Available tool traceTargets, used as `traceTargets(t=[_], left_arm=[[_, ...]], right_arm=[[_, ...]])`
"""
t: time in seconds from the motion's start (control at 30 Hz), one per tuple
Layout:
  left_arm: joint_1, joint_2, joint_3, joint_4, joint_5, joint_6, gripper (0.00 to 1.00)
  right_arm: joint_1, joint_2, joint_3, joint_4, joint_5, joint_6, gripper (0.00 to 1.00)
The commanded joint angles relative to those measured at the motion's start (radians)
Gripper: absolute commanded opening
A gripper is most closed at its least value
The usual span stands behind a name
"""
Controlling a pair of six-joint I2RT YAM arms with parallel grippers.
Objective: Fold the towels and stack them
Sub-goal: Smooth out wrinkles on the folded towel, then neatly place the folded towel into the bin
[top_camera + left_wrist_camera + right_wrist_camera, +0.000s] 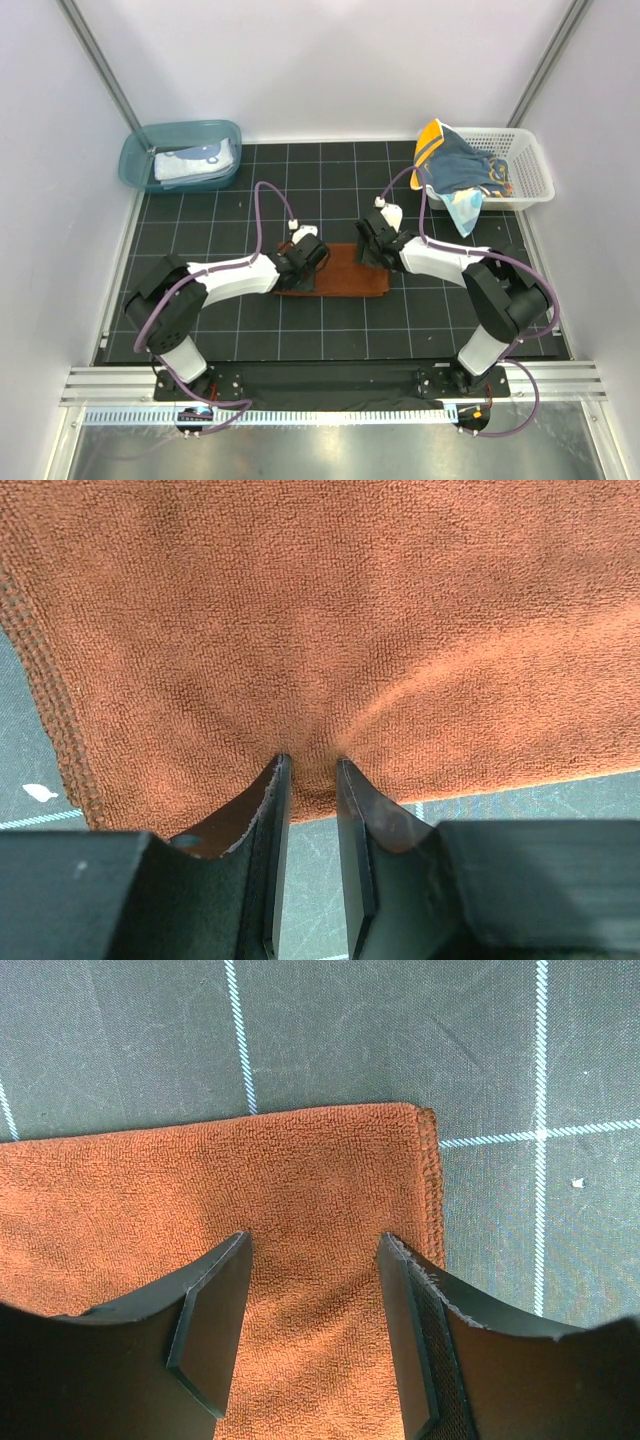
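One rust-brown towel lies spread on the black gridded mat in the middle of the table. Both arms bend over it, so from above its left end and part of its far edge are covered by the wrists. The left gripper has its fingers drawn nearly together on one edge of this towel. The tips stand a little apart over the terry and creases fan out from them, while lower in the gap the towel's edge and the bare mat show plainly. The right gripper stands with its fingers wide apart above the towel, close to a hemmed corner; whether the tips press into the terry cannot be told. At the far left a teal tub holds a pale blue and white towel, folded, its layers too small to count. At the far right a navy towel with a yellow-orange border lies crumpled over the near-left rim of a white lattice basket. A paler patterned cloth droops below it; whether that is a separate towel or the navy one's underside is unclear.
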Motion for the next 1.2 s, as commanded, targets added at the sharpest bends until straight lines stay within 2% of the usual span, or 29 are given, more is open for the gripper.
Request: traceTargets(t=[0.0,0.17,0.37,0.57,0.6,0.77,0.87,1.0,1.17], left_arm=[[-0.007,-0.028,-0.042,-0.040,-0.030,-0.012,0.28],[-0.005,-0.071,-0.003,-0.085,-0.048,0.009,0.30],[-0.002,-0.123,0.118,-0.163,-0.079,0.035,0.34],[0.096,-0.128,0.149,-0.209,-0.091,0.052,0.36],[0.112,-0.128,0.147,-0.209,-0.090,0.063,0.40],[0.243,-0.122,0.113,-0.145,0.042,0.097,0.48],[0.287,-0.102,0.103,-0.111,0.120,0.109,0.49],[0.317,-0.088,0.075,-0.056,0.200,0.110,0.56],[0.350,-0.068,0.052,-0.030,0.223,0.104,0.63]], right_arm=[[-0.007,-0.004,0.010,0.020,0.021,-0.018,0.61],[-0.007,-0.032,0.010,0.012,0.000,-0.024,0.62],[-0.007,-0.111,0.044,-0.050,-0.006,-0.041,0.63],[0.008,-0.199,0.023,-0.069,-0.063,-0.029,0.64],[0.016,-0.208,0.017,-0.067,-0.068,-0.023,0.64],[0.071,-0.257,-0.049,-0.040,-0.069,0.000,0.64],[0.088,-0.268,-0.107,-0.014,-0.071,0.016,0.64],[0.094,-0.269,-0.186,0.017,-0.077,0.029,0.63],[0.093,-0.276,-0.263,0.017,-0.060,0.036,0.63]])
